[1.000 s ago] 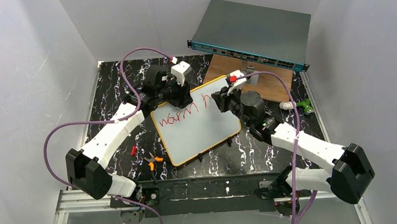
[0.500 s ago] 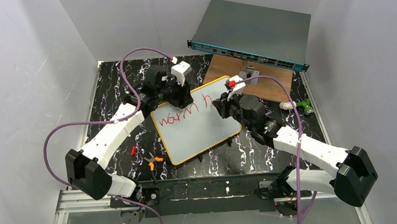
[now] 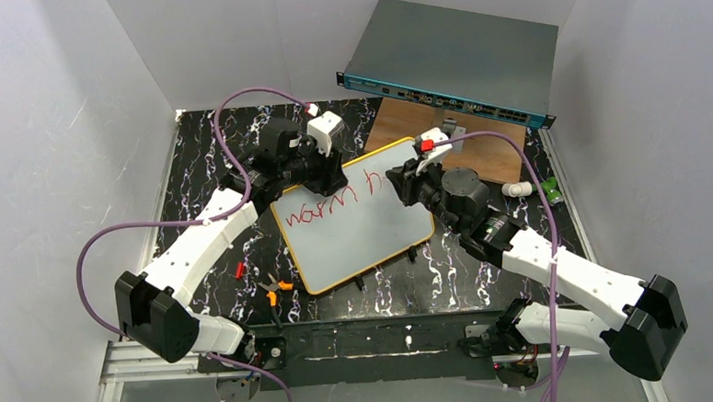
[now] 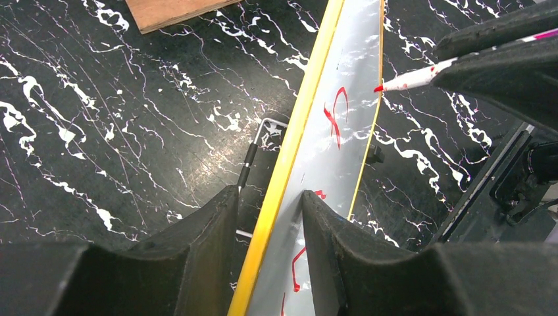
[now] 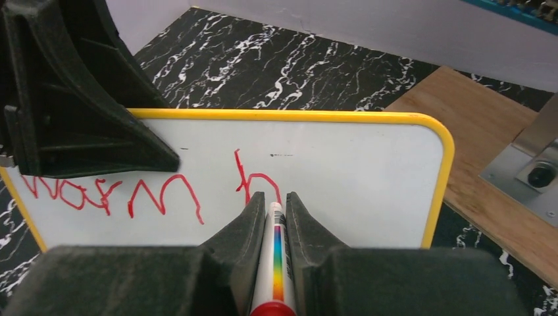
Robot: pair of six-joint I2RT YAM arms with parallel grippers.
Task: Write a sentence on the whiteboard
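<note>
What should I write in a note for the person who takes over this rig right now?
Left gripper clamps the whiteboard by its yellow rim.
Right gripper is shut on the marker, its tip at the board beside the "h".
Done: the sentence so far reads "warm h" in red.
Left: finish that word and the rest of the sentence.

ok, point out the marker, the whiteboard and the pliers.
marker (image 5: 275,263): right wrist view, on its rainbow-striped barrel.
whiteboard (image 5: 388,191): right wrist view, on the bare white face near the right edge.
pliers (image 3: 271,287): top external view, at the joint where the orange handles meet.
</note>
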